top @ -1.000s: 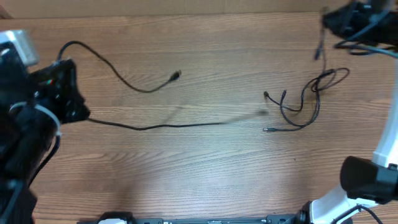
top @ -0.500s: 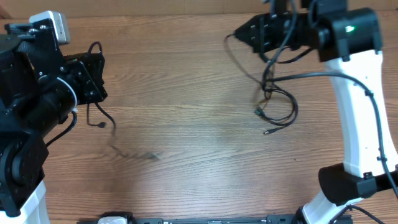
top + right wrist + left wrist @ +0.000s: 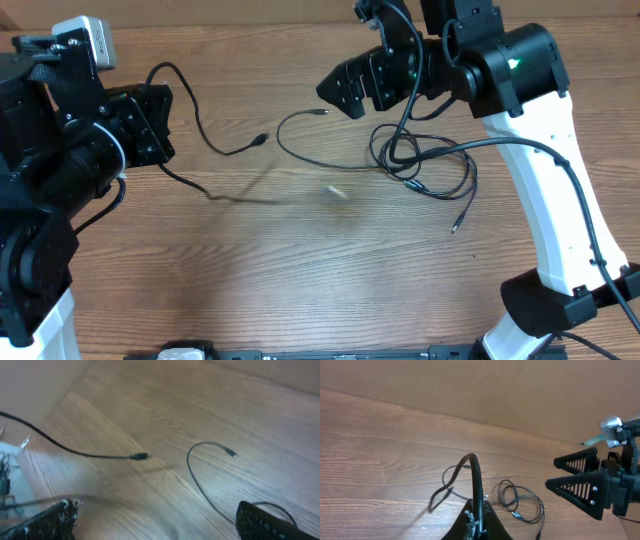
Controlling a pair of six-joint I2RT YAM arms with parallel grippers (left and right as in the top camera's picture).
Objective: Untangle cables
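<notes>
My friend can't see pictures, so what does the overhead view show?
The left end effector grips a thin black cable over a wooden table. At right, the open right end effector hangs near a looped tangle of cables.

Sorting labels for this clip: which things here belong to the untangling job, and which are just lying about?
Job: held cable, cable tangle, left end effector, right end effector.
Just there: table, cardboard backdrop.

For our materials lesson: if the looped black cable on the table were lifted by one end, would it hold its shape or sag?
Probably sags: the looped cable lies in loose curls. Likely light: it is thin, like the second cable drooping from the left end effector. Its loops may snag.
</notes>
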